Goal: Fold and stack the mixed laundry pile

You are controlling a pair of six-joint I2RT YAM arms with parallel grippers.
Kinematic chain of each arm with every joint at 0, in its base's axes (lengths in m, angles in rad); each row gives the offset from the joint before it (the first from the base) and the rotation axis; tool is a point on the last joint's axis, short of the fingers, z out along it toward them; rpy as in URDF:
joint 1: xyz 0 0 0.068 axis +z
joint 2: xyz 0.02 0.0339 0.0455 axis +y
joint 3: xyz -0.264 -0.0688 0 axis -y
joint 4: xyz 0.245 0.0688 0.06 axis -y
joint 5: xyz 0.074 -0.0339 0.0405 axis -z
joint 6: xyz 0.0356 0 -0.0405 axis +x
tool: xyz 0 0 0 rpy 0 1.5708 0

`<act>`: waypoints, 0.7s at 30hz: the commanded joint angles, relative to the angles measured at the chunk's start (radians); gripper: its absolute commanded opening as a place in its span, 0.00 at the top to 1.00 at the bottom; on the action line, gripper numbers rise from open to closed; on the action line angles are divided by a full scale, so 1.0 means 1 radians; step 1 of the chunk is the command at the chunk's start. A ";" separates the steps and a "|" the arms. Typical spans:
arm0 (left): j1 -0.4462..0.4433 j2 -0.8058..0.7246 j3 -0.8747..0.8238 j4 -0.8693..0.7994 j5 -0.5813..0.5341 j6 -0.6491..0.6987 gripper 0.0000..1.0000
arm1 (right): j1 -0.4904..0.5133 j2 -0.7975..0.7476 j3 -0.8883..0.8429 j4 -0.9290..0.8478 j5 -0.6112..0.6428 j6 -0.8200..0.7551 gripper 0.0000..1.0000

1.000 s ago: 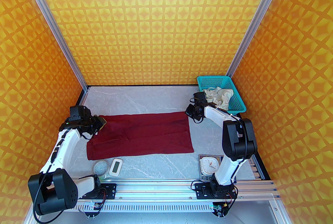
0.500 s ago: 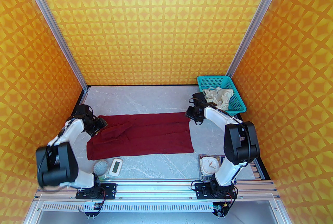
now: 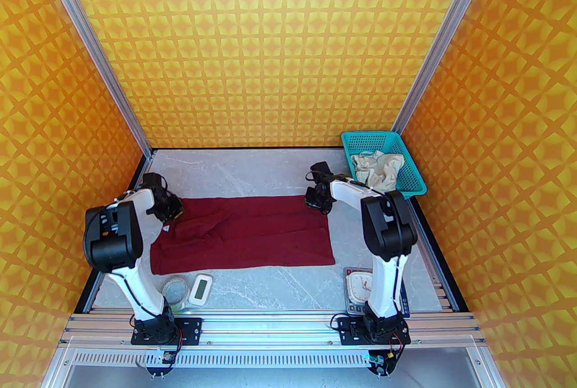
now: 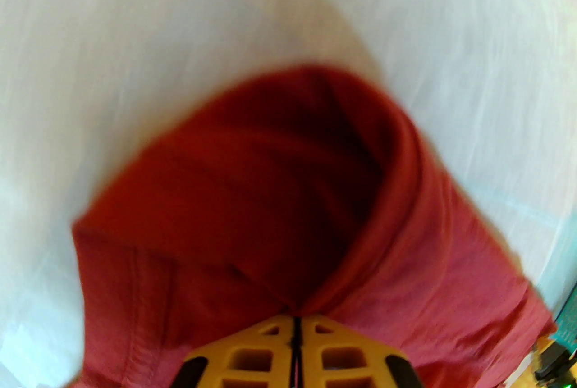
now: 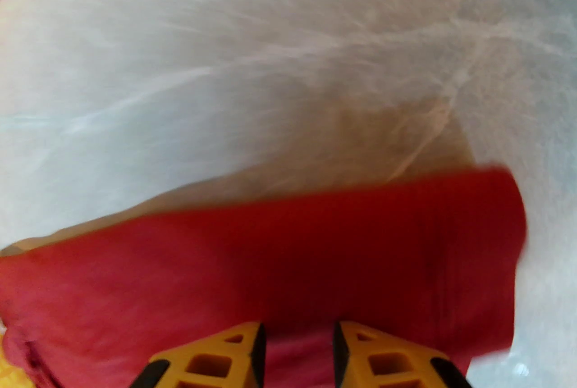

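The dark red shirt [image 3: 252,233] lies spread flat across the middle of the table. My left gripper [image 3: 173,214] sits at its far left corner. In the left wrist view its yellow fingers [image 4: 275,345] press together, with a raised fold of the shirt [image 4: 270,197] pinched between their tips. My right gripper [image 3: 316,202] hovers at the shirt's far right corner. Its jaws stand apart in the right wrist view [image 5: 297,354], low over the shirt's edge [image 5: 315,251]. The cream-white shorts [image 3: 378,172] lie crumpled in the teal basket [image 3: 369,137].
The basket stands at the far right corner of the table. Along the near edge lie a round clear lid [image 3: 175,289], a small white digital device [image 3: 200,289] and a white clock [image 3: 360,285]. Orange patterned walls close in the left, right and back.
My left arm folded upward while its gripper stayed at the far left corner and closed on the fabric. My right gripper slid left along the shirt's far edge.
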 commanded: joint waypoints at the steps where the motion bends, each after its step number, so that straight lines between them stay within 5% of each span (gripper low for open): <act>1: 0.012 0.100 0.082 0.010 -0.041 -0.021 0.91 | -0.008 0.027 0.013 -0.067 0.062 -0.034 0.69; 15: -0.015 0.438 0.565 0.060 0.135 -0.074 0.87 | 0.109 -0.226 -0.349 -0.084 -0.111 0.036 0.70; 21: -0.036 0.494 0.701 0.095 0.209 -0.032 0.77 | 0.172 -0.363 -0.345 -0.141 -0.159 0.053 0.69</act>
